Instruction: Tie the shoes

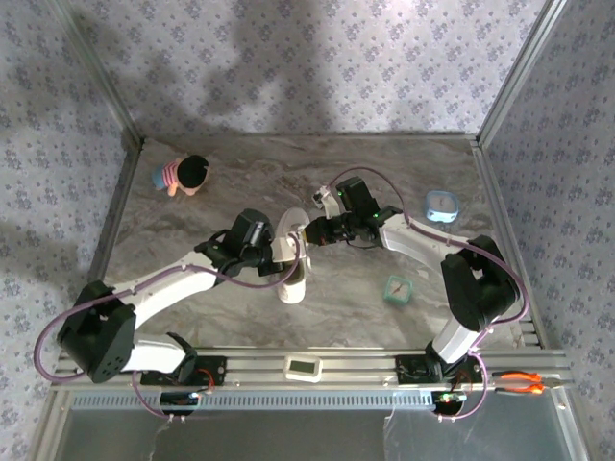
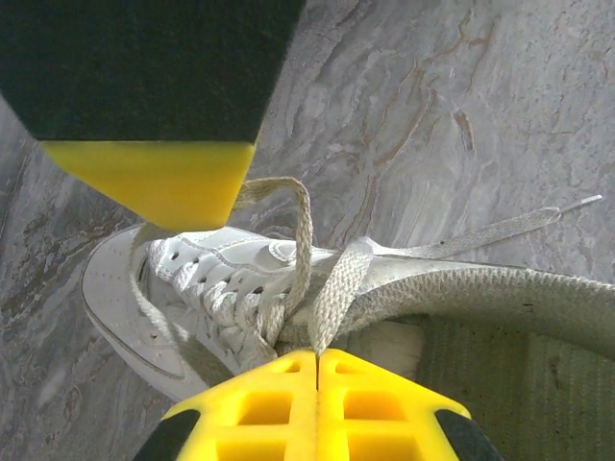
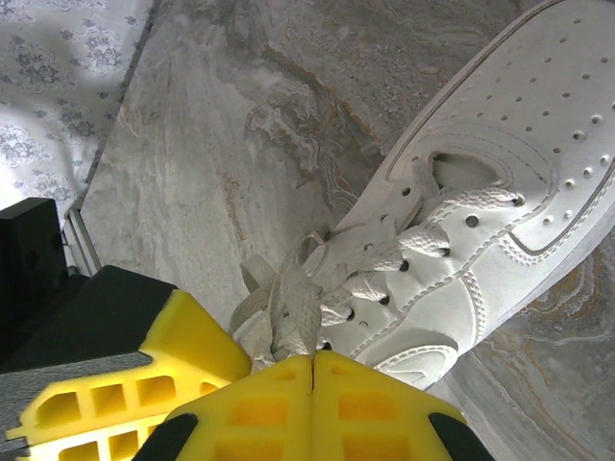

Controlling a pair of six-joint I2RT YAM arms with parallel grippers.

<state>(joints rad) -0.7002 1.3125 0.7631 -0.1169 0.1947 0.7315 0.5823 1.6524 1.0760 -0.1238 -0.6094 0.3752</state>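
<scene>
The left gripper (image 2: pixel 317 357) and right gripper (image 3: pixel 314 360) each pinch 1 of the laces (image 2: pixel 333 286) above the shoe (image 1: pixel 291 276), mid-table (image 1: pixel 404 182), likely to draw them taut for knotting.

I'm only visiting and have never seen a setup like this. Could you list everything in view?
sneaker: one, white, middle of the table, between the arms
laces: white, rising from the sneaker into both pincers
doll: one, black hair, pink striped body, far left of the table
clock-like object: one, light blue, far right
square object: one, teal, right of the sneaker
small device: one, white, on the near metal rail
hand tool: one, orange handles, near right corner
table: one, grey marble pattern
left pincer: one, yellow and black, shut on the laces
right pincer: one, yellow and black, shut on the laces
</scene>
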